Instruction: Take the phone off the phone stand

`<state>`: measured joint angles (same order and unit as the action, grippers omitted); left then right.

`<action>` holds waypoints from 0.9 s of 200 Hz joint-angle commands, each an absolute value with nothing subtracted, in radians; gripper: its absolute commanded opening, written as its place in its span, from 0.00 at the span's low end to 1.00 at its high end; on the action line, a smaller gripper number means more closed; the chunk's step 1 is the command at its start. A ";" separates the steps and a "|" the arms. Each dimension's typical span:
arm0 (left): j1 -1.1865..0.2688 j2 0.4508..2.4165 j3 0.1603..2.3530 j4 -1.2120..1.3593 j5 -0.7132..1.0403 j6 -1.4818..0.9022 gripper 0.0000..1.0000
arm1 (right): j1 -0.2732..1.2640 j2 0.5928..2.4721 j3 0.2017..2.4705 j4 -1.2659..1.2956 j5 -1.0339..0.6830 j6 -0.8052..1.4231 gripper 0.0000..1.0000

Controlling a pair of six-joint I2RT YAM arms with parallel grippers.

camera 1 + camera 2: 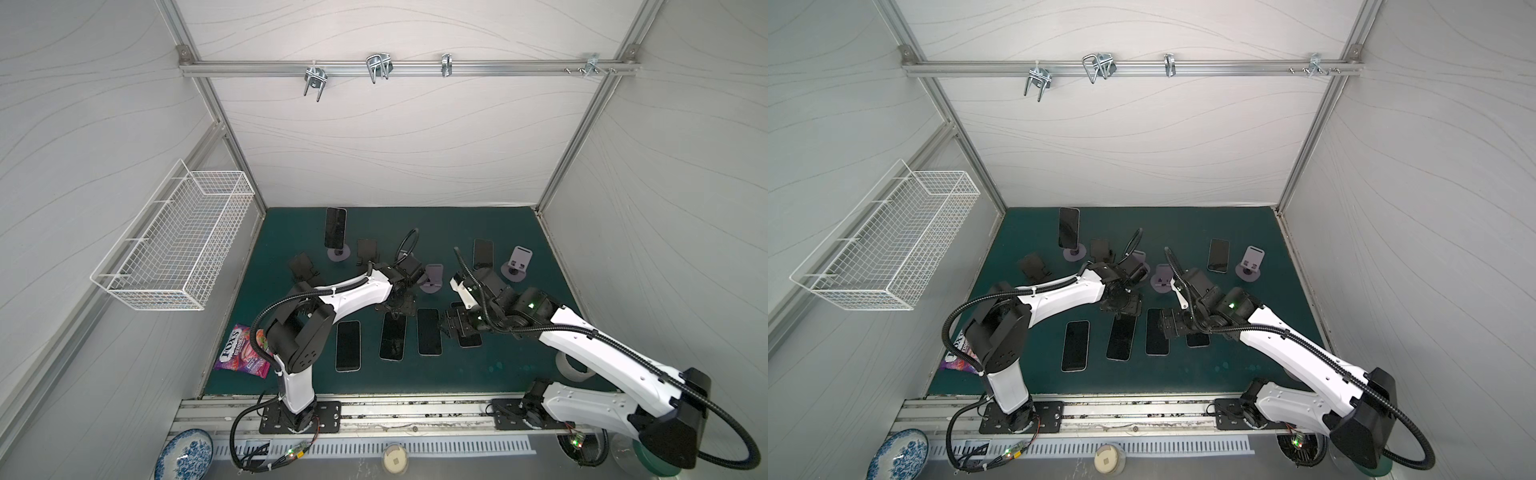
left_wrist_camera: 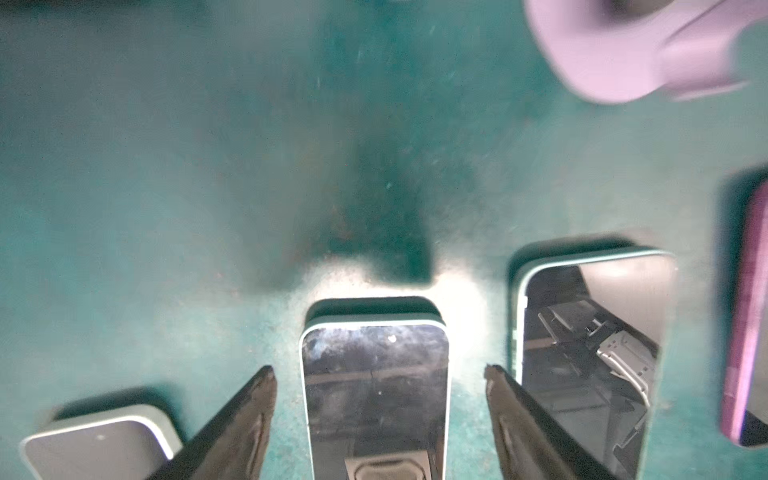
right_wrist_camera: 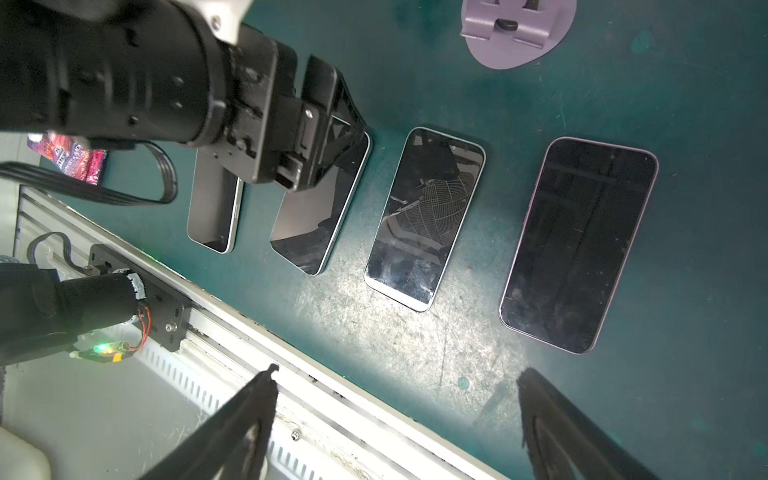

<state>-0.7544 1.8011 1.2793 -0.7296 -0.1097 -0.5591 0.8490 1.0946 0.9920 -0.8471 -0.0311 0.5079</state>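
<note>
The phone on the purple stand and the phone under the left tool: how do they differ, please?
The phone on the purple stand stands upright; the phone under the left tool lies flat. The first is at the back; the second lies in the front row. Both screens are dark.

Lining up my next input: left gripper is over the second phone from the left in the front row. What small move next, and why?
Probably raise the left gripper straight up. Its fingers flank the flat phone with gaps on both sides, so nothing looks gripped. The upright phone at the back left is on its purple stand.
</note>
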 commanded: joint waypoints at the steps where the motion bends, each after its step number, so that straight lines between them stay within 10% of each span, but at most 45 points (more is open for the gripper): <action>1: -0.752 1.761 1.332 -0.733 -0.162 -0.516 0.80 | 0.844 1.097 1.017 -0.861 -0.046 0.513 0.90; 180: -0.645 1.415 1.200 -0.438 -0.223 -0.311 0.81 | 0.846 1.057 1.085 -0.759 -0.058 0.476 0.79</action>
<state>-0.6704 1.4643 1.2137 -0.5236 -0.2173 -0.3439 0.8494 1.1011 1.0691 -0.8093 -0.0441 0.4953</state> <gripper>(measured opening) 0.814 0.805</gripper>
